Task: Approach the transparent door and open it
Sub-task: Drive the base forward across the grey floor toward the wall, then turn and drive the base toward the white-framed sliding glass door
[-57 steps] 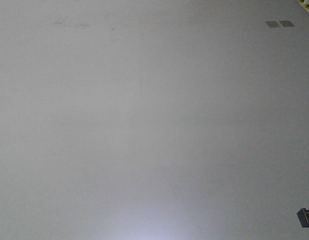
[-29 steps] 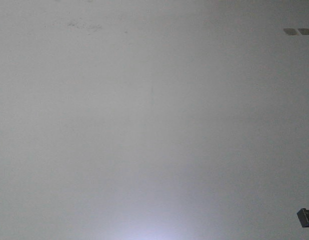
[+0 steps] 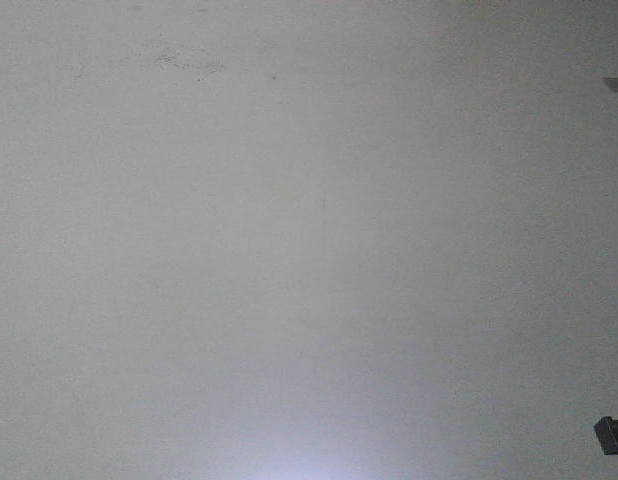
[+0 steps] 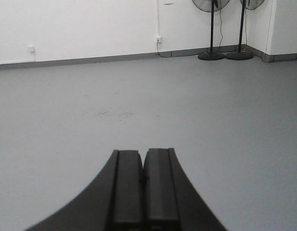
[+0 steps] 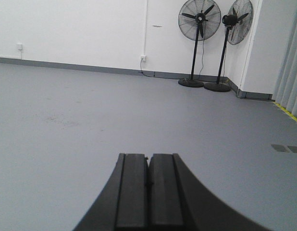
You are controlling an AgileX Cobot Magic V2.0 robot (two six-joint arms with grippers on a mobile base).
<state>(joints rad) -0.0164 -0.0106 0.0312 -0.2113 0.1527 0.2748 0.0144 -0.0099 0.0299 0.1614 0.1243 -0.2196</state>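
Grey floor (image 3: 309, 300) fills my front-facing view edge to edge, smooth and bare, with a bright patch of glare at the bottom centre. The transparent door shows in none of my three views, so I cannot say where it stands or how its glass, frame or handle look.

Across the top of both wrist views runs a white wall (image 4: 91, 24), met at the floor by a grey skirting (image 4: 91, 59). At the right edge of the right wrist view hangs a pale grey curtain (image 5: 289, 62), with a yellow line (image 5: 290, 113) on the floor along its foot and a white column (image 5: 264, 43) just left of it.

Two black pedestal fans (image 5: 200, 19) stand side by side in the upper right of that view, close to the wall, each on a round base.

My left gripper (image 4: 142, 166) rises from the bottom centre of its view, its two black fingers pressed flat together with nothing between them. My right gripper (image 5: 149, 166) sits the same way, fingers closed on each other and empty.

A pair of small dark floor plates (image 5: 287, 148) lies at the right edge of the right wrist view, well apart from the fans. White wall outlets (image 4: 30, 48) sit low on the wall. Faint scuff marks (image 3: 184, 62) speckle the floor in the upper left of the front view. A small dark part (image 3: 611, 435) pokes in at that view's lower right corner; I cannot tell what it is.
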